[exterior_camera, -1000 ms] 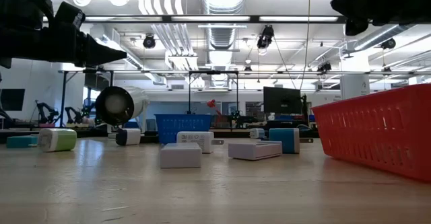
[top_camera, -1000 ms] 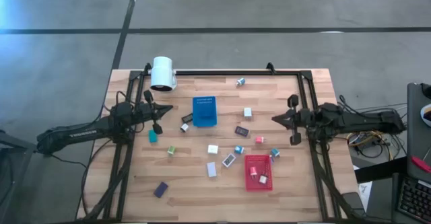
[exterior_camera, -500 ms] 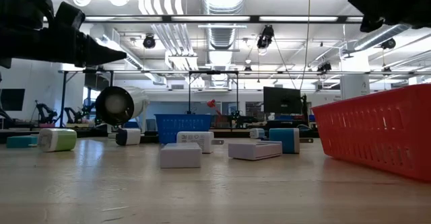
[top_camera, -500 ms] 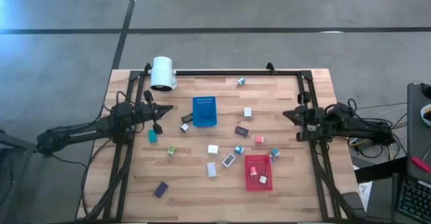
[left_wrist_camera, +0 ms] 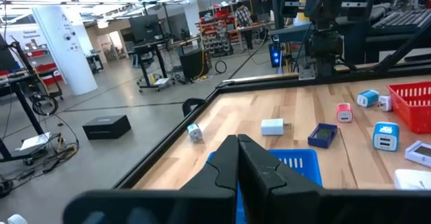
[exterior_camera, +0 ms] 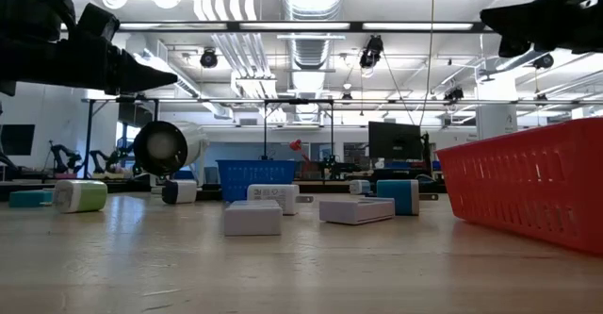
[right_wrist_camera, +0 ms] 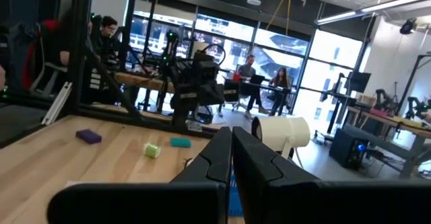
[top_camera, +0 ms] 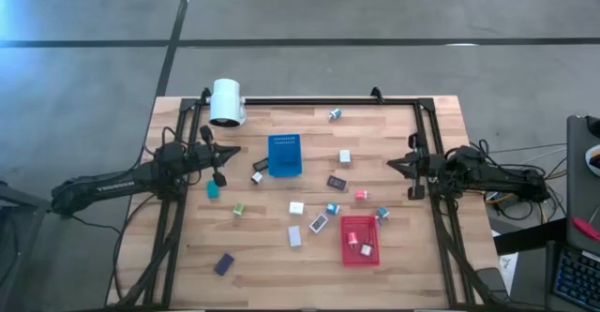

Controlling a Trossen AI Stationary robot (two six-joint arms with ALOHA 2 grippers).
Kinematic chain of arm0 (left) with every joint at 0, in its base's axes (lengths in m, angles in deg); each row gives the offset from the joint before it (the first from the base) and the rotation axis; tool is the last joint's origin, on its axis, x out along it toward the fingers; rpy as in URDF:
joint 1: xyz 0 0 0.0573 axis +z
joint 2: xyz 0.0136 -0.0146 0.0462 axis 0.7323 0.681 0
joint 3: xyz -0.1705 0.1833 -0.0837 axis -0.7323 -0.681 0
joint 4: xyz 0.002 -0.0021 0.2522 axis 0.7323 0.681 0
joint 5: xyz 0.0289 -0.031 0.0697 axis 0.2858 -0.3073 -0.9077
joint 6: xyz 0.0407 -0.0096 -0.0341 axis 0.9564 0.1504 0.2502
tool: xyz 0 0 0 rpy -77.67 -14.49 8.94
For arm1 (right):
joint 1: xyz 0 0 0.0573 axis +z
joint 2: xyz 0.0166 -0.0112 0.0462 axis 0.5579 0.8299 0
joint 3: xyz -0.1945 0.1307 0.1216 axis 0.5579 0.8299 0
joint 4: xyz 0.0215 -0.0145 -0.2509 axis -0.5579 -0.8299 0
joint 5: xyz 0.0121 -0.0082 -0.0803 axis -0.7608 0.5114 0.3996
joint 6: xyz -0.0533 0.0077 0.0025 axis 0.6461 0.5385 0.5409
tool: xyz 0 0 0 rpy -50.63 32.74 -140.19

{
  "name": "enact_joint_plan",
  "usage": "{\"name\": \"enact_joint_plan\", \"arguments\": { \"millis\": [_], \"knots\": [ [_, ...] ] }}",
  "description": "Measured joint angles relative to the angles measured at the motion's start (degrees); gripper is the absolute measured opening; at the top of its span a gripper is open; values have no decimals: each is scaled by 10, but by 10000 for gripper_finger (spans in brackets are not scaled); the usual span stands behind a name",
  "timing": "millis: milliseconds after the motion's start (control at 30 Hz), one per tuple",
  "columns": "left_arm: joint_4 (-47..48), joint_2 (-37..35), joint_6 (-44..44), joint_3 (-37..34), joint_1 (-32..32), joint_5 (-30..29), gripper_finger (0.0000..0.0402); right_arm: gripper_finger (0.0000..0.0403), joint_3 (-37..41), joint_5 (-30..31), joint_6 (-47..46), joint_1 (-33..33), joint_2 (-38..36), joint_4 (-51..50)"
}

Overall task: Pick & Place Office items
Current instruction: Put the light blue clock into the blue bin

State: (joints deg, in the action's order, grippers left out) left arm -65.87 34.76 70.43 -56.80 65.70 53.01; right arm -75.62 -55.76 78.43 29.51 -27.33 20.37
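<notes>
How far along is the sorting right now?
Done: two items sit in the red tray. In hand: nothing; the left gripper and right gripper are shut and empty above the table. Left: about a dozen items lie loose, like the teal block.

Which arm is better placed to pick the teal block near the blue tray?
Left. The left gripper is right beside the teal block, shut and empty. The right gripper is at the table's far side, beyond the blue tray.

office items (top_camera: 296, 207) scattered between 2 trays (top_camera: 284, 155), 2 inside the right tray (top_camera: 359, 240), cylinder (top_camera: 226, 102) at back left
</notes>
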Motion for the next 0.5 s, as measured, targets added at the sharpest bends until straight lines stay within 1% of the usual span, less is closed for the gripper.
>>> {"name": "enact_joint_plan", "arguments": {
  "millis": [167, 300, 400, 500],
  "knots": [
    [11, 0, 0, 0, 0, 0, 7, 8, 2, -1, -2, 0, 0, 1],
    [39, 0, -9, 4, 0, 0, 7, 8, 2, -1, -3, 0, 1, 1],
    [101, 1, -29, 45, 0, 1, 7, 8, 2, 0, -15, 0, 0, 1],
    [181, 1, -59, 107, 0, 1, 7, 8, 2, 0, -17, 0, 0, 0]
  ]
}}
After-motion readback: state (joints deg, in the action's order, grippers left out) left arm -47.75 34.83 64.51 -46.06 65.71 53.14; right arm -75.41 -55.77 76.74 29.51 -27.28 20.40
